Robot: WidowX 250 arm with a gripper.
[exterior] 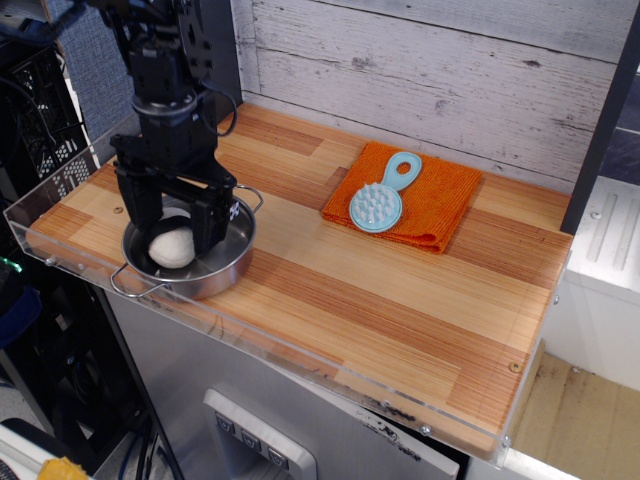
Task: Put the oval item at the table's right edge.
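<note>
— White and fuzzy, that egg? Where exactly?

— Down in the steel pan, at the worktop's left end. Pale lower part showing; black band and some of the pale top visible between the fingers.

— And the claw?

— Black, lowered into the pan from above. Spread wide, one finger to the left of the egg, the other to its right. Straddling it, not closed. Hard to tell whether either finger touches the fuzz.

— Holding anything, then?

— Nothing clamped. Egg resting on the pan floor between the fingers.

— Pan itself?

— Round, shiny, two wire handles, one toward the front rim, one toward the back. Sitting near the front-left corner, just behind the clear acrylic rim.

— Beyond that?

— Orange cloth toward the back, middle of the worktop, well apart from the pan. Light-blue brush lying on it, bristles up, handle pointing to the back wall.

— Right edge?

— Far from the egg, across the full run of light and reddish wood strips. Bare boards from the cloth to that end, acrylic rim wrapping the corner.

— Backdrop?

— Whitewashed planks behind, black crate off to the left.
</note>
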